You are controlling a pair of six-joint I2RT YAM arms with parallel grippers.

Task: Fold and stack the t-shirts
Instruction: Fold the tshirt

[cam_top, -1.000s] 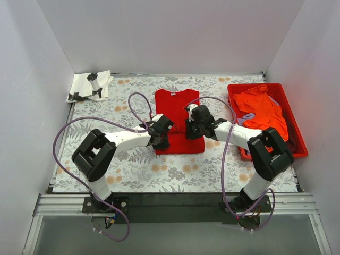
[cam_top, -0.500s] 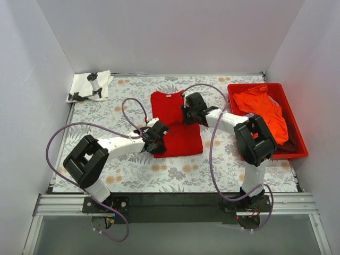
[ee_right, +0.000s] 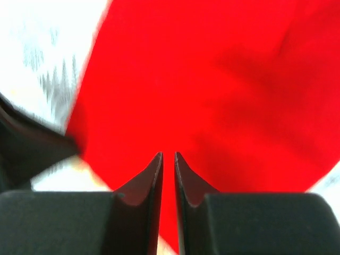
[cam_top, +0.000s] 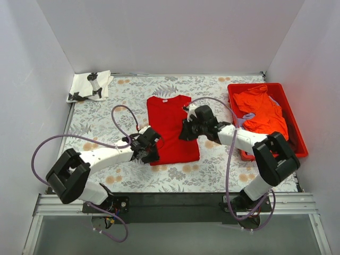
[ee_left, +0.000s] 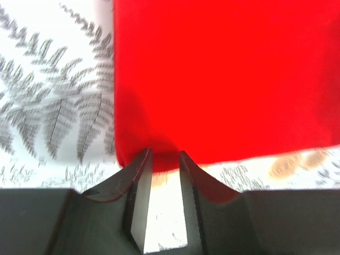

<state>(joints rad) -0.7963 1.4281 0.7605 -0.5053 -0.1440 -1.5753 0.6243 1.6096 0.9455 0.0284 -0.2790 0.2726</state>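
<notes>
T-shirt (cam_top: 170, 125) between left gripper (cam_top: 151, 153), right gripper (cam_top: 187, 130)

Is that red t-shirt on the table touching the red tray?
Apart. The top view shows a strip of patterned tablecloth between the red t-shirt and the red tray.

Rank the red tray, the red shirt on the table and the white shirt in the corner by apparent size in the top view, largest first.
1. red tray
2. red shirt, not far behind the tray
3. white shirt, folded, clearly smallest
</notes>
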